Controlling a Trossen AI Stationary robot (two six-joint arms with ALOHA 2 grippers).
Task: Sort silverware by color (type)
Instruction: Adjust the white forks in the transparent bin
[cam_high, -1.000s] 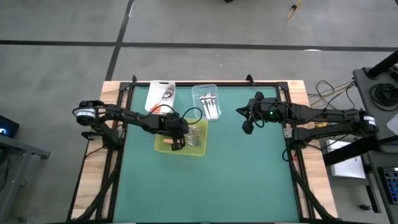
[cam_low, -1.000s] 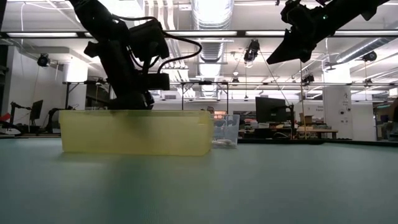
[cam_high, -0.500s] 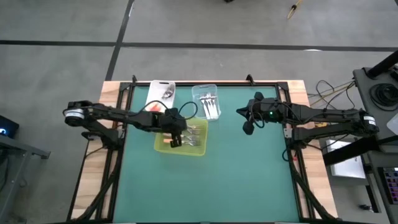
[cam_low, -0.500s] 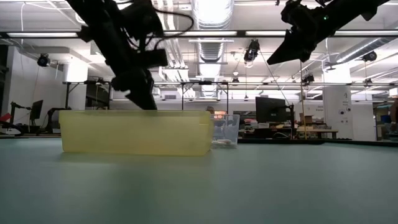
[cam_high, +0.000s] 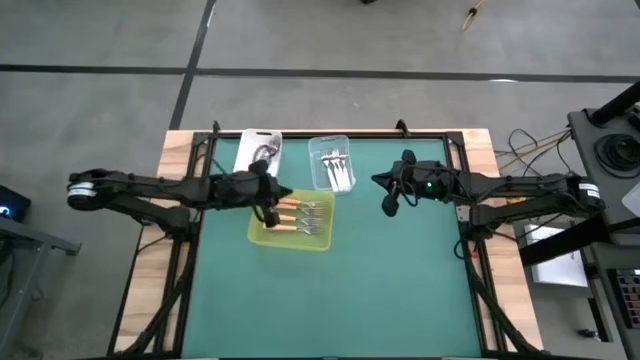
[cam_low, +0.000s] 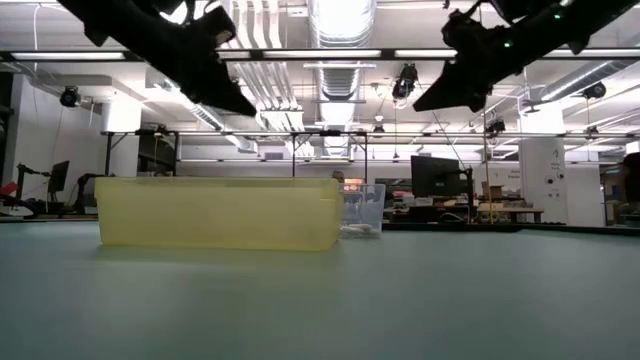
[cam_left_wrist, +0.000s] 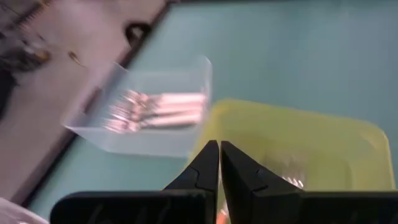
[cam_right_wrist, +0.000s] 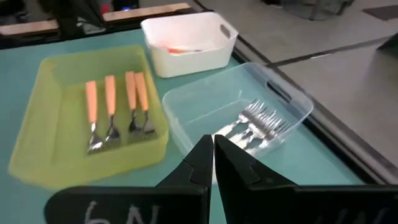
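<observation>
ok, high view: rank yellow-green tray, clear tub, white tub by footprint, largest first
1. yellow-green tray, clearly the largest footprint.
2. and 3. clear tub and white tub look about alike; the left arm covers part of the white tub, so I won't rank those two.

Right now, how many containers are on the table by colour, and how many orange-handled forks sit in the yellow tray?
Yellow tray: 1
Clear tub: 1
White tub: 1
Orange-handled forks, in the yellow tray: 4
Total: 3 containers, 4 orange-handled forks
</observation>
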